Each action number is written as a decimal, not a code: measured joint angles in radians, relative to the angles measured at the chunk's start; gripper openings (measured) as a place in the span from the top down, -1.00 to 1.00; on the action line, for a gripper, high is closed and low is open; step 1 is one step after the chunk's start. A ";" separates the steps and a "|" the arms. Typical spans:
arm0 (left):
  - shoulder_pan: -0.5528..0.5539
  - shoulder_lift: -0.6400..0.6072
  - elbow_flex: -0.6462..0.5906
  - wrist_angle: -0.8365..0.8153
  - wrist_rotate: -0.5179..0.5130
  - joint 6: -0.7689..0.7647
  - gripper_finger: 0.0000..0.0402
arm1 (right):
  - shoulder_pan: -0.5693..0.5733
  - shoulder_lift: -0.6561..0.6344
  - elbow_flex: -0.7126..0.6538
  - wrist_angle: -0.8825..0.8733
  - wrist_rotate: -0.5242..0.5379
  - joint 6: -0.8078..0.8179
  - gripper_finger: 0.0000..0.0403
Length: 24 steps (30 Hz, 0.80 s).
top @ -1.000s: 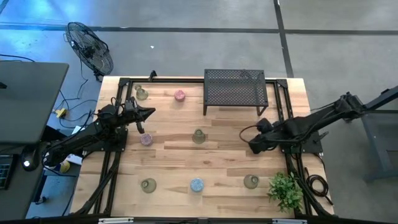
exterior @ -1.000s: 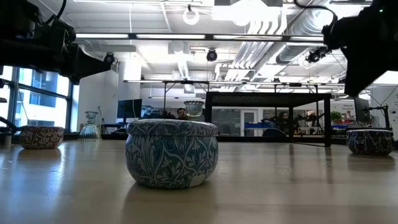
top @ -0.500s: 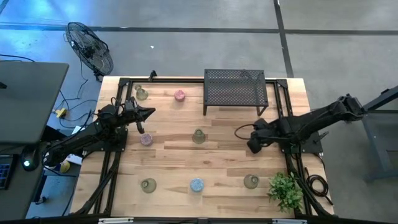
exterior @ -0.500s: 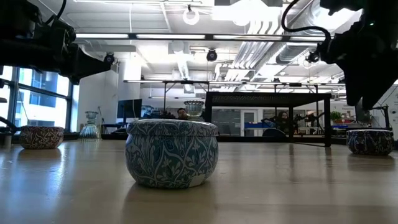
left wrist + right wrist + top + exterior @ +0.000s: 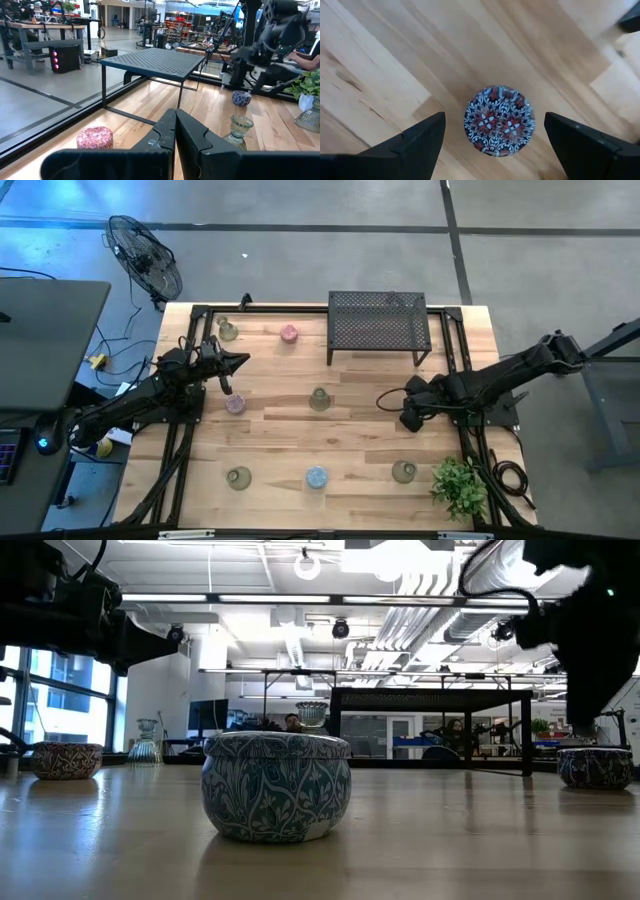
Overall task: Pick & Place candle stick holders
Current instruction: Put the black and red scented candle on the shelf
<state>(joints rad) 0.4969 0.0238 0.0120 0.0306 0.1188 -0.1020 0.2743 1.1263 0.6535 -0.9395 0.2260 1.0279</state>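
Note:
Several small round candle stick holders stand on the wooden table: olive, pink, purple, olive, and along the near edge olive, light blue and olive. My right gripper hangs open at the table's right, pointing down. Directly below it stands a blue and red patterned holder, between the fingers and clear of both. That holder rests on its base. My left gripper waits shut and level at the table's left, holding nothing.
A black mesh rack stands at the far middle of the table. A green leafy plant sits at the near right corner. Black frame rails run along both side edges. A fan stands on the floor beyond the far left corner.
My right gripper has sunk a little toward the patterned holder below it and has rolled about its wrist. The holders have stayed where they were.

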 joint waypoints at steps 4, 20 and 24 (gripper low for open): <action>0.000 0.000 0.000 0.000 0.000 0.000 0.99 | 0.013 0.001 -0.058 0.037 -0.014 0.007 -0.65; 0.000 0.000 0.000 0.000 -0.002 0.002 0.99 | 0.020 0.000 -0.166 0.170 0.010 -0.012 -0.64; 0.000 0.000 0.000 0.000 -0.002 0.003 0.99 | 0.020 0.000 -0.194 0.200 0.008 -0.007 -0.62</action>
<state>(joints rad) 0.4969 0.0238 0.0120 0.0303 0.1169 -0.0990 0.2939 1.1267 0.4595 -0.7397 0.2340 1.0206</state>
